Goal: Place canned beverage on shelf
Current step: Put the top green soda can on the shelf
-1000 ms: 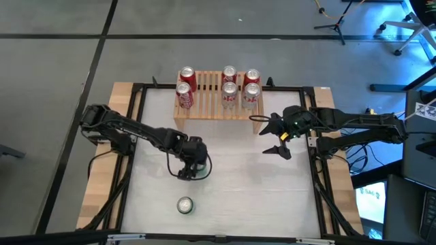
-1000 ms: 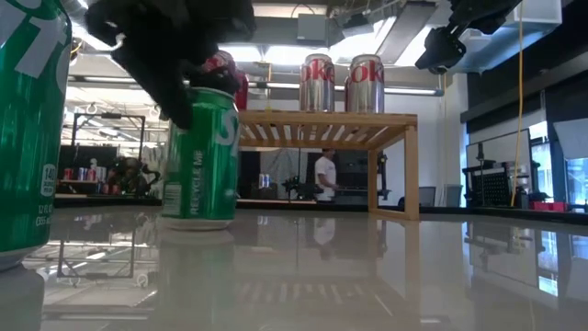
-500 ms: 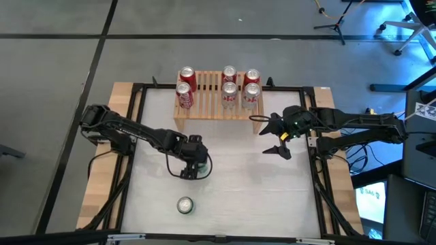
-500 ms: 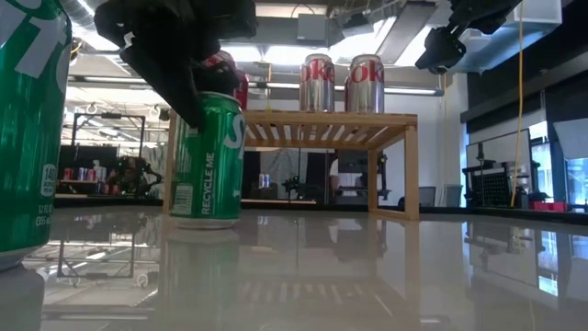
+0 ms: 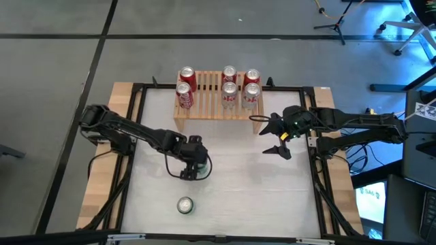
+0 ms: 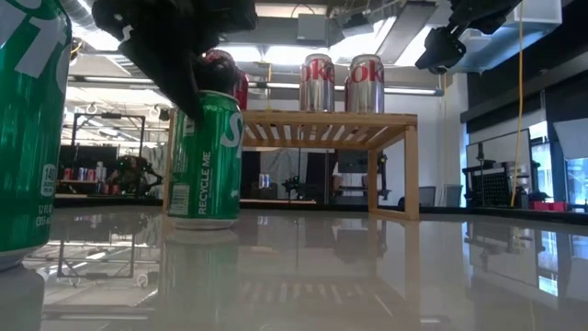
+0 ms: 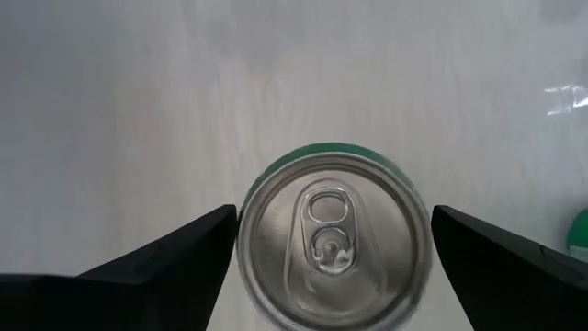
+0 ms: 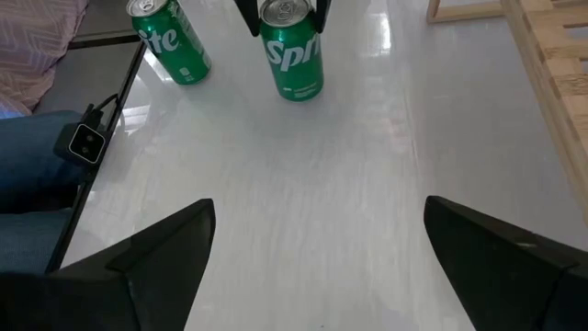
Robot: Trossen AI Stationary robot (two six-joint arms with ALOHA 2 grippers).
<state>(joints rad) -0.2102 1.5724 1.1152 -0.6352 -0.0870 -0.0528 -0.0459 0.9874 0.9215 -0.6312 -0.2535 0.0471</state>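
My left gripper point(image 7: 333, 241) straddled the upright green can point(image 7: 333, 241) from straight above (jaws apart, not yet clamped), centre frame.

Green can point(image 6: 206, 156) w/ white lettering, silver top; 2nd green can point(image 8: 170, 41) same. Shelf point(image 5: 212, 109) light wood, slatted; red and silver cans point(image 5: 228, 87) on it. Surface point(image 5: 238, 184) glossy white. Fingers point(image 7: 161, 262) black.
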